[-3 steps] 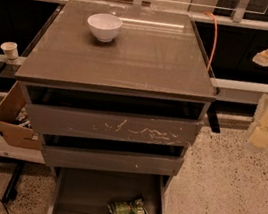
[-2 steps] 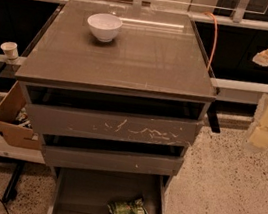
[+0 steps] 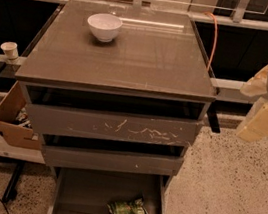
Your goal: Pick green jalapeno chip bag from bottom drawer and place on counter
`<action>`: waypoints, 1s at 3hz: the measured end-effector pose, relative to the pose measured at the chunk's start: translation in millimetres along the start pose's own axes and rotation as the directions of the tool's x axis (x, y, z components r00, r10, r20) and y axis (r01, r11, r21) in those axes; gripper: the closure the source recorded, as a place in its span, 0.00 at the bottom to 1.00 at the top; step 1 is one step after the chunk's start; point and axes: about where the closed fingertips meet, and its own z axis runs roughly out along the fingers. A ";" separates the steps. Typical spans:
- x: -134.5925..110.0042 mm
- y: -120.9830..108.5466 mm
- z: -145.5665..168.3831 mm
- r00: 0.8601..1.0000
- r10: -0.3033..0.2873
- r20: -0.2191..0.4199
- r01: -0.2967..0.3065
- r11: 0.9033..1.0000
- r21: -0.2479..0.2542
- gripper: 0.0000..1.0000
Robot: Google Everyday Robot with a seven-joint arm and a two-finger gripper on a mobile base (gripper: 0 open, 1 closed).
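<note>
The green jalapeno chip bag (image 3: pixel 128 211) lies crumpled in the open bottom drawer (image 3: pixel 81 197), right of its middle and near its front. The counter (image 3: pixel 147 55) is the glossy grey-brown top of the cabinet, with a white bowl (image 3: pixel 104 26) near its back left. My gripper (image 3: pixel 263 119) hangs at the right edge of the view, beside the cabinet a little above the height of the counter. It is well above and to the right of the bag and holds nothing that I can see.
The scratched upper drawer front (image 3: pixel 113 126) and the narrow middle drawer (image 3: pixel 113 159) sit slightly pulled out above the bottom drawer. A cardboard box (image 3: pixel 13 115) stands at the left. An orange cable (image 3: pixel 214 41) runs down the back right. A paper cup (image 3: pixel 10 50) sits at the left. Speckled floor lies to the right.
</note>
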 end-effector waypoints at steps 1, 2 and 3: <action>0.9 18.0 32.1 0.999 0.013 0.036 -0.012 1.000 -0.022 0.60; 2.3 52.0 94.1 0.997 0.026 0.066 -0.021 0.996 -0.088 0.84; 7.6 63.9 108.6 0.998 0.029 0.052 -0.023 0.994 -0.110 1.00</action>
